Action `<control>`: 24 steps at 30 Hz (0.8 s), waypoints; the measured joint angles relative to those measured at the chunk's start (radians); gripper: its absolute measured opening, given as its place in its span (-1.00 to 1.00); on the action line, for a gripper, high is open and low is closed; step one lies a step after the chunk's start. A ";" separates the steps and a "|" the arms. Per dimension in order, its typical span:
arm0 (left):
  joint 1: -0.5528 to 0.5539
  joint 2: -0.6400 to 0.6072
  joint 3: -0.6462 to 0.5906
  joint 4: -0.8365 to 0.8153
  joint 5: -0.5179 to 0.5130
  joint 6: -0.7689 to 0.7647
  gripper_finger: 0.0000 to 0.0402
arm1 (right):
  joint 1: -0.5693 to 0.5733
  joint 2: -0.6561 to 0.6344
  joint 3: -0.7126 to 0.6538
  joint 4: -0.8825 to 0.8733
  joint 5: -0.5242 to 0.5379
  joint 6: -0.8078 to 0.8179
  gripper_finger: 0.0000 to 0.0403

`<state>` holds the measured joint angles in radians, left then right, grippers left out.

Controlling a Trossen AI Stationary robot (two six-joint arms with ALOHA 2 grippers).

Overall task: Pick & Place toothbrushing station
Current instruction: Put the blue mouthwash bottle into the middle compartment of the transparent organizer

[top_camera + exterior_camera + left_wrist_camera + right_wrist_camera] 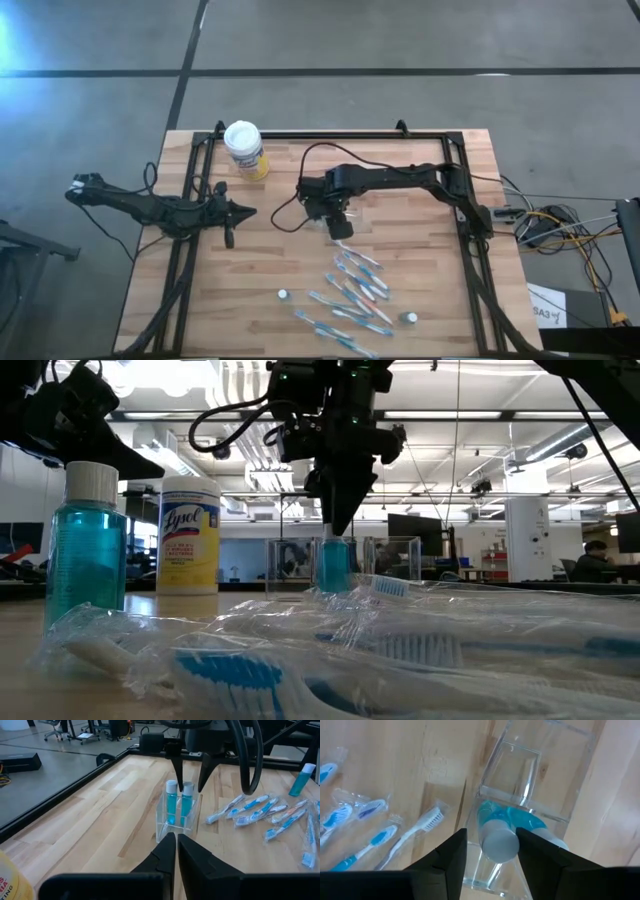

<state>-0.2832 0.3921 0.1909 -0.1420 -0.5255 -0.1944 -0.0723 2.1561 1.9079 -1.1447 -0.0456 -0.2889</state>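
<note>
A clear box-shaped holder stands on the wooden table and holds two small blue bottles with white caps, upright. My right gripper hangs above it, pointing down, open, one finger on each side of one bottle's cap; I see no plain touch. Several blue-and-white toothbrushes in clear wrappers lie on the near part of the table. Two more white-capped bottles stand among them. My left gripper is shut and empty at the table's left, pointing at the holder.
A yellow canister with a white lid stands at the far left of the table. A black frame runs around the table's edges. Bare wood lies between my left gripper and the holder.
</note>
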 joint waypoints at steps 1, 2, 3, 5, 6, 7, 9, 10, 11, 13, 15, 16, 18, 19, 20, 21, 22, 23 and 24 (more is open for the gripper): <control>0.000 0.000 0.000 0.000 0.000 0.000 -0.89 | 0.000 -0.004 0.000 -0.001 0.000 0.002 -0.18; 0.000 0.000 0.000 0.000 0.000 0.000 -0.89 | 0.000 -0.009 0.000 -0.002 0.000 0.001 -0.18; 0.000 0.000 0.000 0.000 0.000 0.000 -0.90 | 0.000 -0.015 0.000 -0.003 0.000 0.001 -0.18; 0.000 0.000 0.000 0.000 0.000 0.000 -0.90 | -0.001 -0.030 0.000 -0.003 0.000 0.001 -0.19; 0.000 0.000 0.000 0.000 0.000 0.000 -0.90 | -0.001 -0.038 0.001 -0.004 0.000 0.001 -0.20; 0.000 0.000 0.000 0.000 0.000 0.000 -0.91 | -0.001 -0.047 0.001 -0.004 0.000 0.002 -0.20; 0.000 0.000 0.000 0.001 0.000 0.001 -0.91 | -0.001 -0.072 0.001 -0.009 0.000 0.007 -0.20; 0.000 0.000 0.000 0.001 0.000 0.001 -0.91 | -0.001 -0.087 0.001 -0.009 0.000 0.012 -0.19; 0.000 0.000 0.000 0.001 0.000 0.001 -0.91 | -0.001 -0.107 0.000 -0.009 -0.001 0.018 -0.19; 0.000 0.000 0.000 0.001 0.000 0.001 -0.91 | -0.001 -0.153 -0.004 0.002 -0.019 0.029 -0.19; 0.000 0.000 0.000 0.000 0.000 0.001 -0.91 | -0.001 -0.214 -0.022 0.044 -0.057 0.034 -0.20; 0.000 0.000 0.000 0.000 0.000 0.001 -0.91 | -0.001 -0.253 -0.039 0.091 -0.085 0.039 -0.21; 0.000 0.001 0.000 -0.001 0.000 0.001 -0.91 | -0.001 -0.343 -0.100 0.217 -0.138 0.047 -0.23; 0.000 0.001 0.000 0.000 0.000 0.001 -0.91 | -0.001 -0.395 -0.138 0.286 -0.158 0.051 -0.25; 0.000 0.001 0.000 -0.001 0.000 0.001 -0.91 | 0.000 -0.449 -0.183 0.356 -0.167 0.055 -0.26; 0.000 0.001 0.000 -0.002 0.000 -0.001 -0.91 | 0.000 -0.508 -0.233 0.422 -0.169 0.060 -0.28; 0.000 0.001 0.000 -0.003 0.000 -0.005 -0.91 | 0.000 -0.570 -0.288 0.489 -0.171 0.067 -0.30; 0.000 0.001 0.000 -0.006 0.000 -0.010 -0.91 | -0.002 -0.630 -0.348 0.550 -0.169 0.073 -0.32; 0.000 0.001 0.000 -0.008 0.000 -0.015 -0.91 | -0.006 -0.698 -0.416 0.617 -0.167 0.075 -0.34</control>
<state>-0.2832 0.3931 0.1909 -0.1497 -0.5255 -0.2096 -0.0788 1.4580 1.4916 -0.5278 -0.2123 -0.2139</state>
